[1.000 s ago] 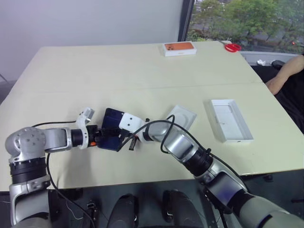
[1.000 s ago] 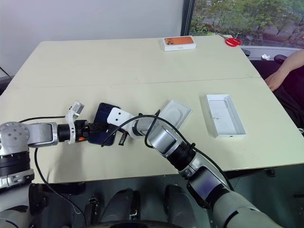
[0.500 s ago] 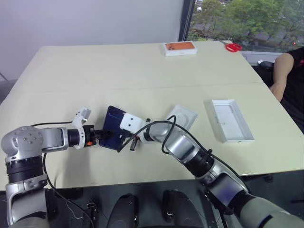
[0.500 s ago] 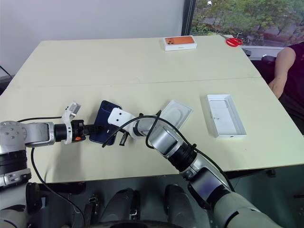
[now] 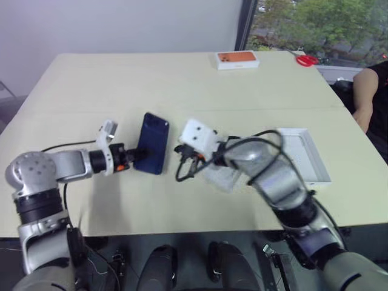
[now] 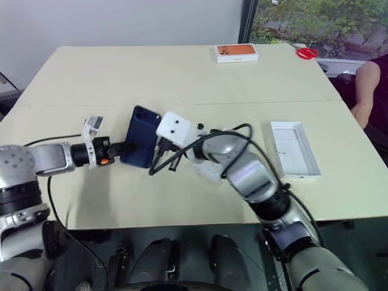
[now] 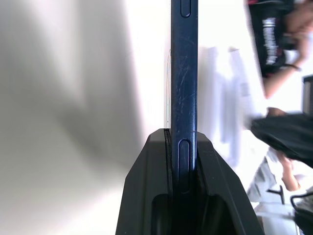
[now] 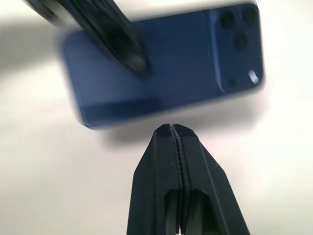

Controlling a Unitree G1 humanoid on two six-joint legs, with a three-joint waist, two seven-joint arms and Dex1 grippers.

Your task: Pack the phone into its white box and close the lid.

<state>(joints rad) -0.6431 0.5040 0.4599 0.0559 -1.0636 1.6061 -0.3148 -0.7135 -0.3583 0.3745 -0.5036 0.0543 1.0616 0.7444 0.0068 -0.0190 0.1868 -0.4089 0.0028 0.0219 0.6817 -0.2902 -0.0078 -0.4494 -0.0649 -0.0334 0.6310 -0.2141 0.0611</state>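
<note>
Left gripper (image 5: pixel 138 159) is grasping the phone (image 5: pixel 153 142).
Right gripper (image 8: pixel 172 128) is hanging clenched and empty just beside the phone; the white box (image 6: pixel 310 159) is lying well apart.

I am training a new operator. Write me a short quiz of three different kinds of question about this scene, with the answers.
1. True or false: the left pincer is closed on the phone.
2. Which state has the right pincer? A) wide open B) shut and empty C) shut on the white box
3. Fill the gap: the white box lies on the table on the robot's ____ side, and nothing is in it.

Key:
1. True. The left wrist view shows the phone's edge clamped between the fingers.
2. B. Its fingers meet, with the phone beyond them.
3. right
</note>
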